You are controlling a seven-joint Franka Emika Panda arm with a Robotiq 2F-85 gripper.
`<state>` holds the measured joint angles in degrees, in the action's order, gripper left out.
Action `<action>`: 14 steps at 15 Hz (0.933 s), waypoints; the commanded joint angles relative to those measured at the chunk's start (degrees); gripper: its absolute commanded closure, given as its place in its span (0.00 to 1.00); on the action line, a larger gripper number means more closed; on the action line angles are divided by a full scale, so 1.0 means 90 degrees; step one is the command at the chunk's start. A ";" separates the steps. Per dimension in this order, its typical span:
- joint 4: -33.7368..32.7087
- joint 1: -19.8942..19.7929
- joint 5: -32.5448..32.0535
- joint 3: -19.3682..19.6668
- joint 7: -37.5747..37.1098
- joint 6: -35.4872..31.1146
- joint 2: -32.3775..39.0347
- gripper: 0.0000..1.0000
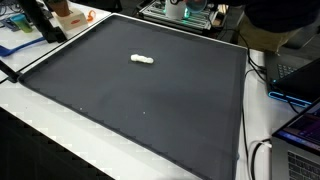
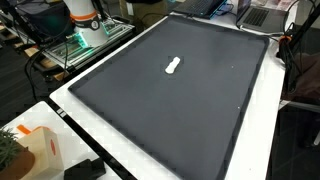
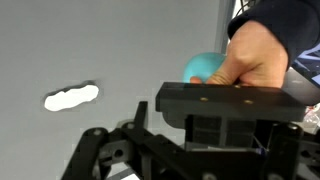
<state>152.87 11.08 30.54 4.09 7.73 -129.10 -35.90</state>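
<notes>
While over the dark mat (image 3: 100, 45), fingers (image 3: 226, 110) near a person's hand (image 3: 262, 55).

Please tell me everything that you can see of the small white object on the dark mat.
The small white object is an elongated, lumpy piece with a wavy outline, as if several rounded bits were joined in a row. It looks matt and plain white; its material cannot be told. It lies flat near the middle of the dark mat, slanted in an exterior view. In the wrist view it rests alone on the grey surface. Only the mat touches it.
</notes>
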 commanded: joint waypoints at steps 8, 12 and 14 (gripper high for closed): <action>0.0032 -0.0078 0.0059 -0.0102 -0.0222 0.0086 -0.0096 0.77; 0.0074 -0.0119 0.0104 -0.0085 -0.0187 0.0008 -0.0192 0.77; 0.0127 -0.0078 0.0147 -0.0053 -0.0081 0.0003 -0.0323 0.77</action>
<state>152.63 10.36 30.56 3.77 6.81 -129.11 -36.00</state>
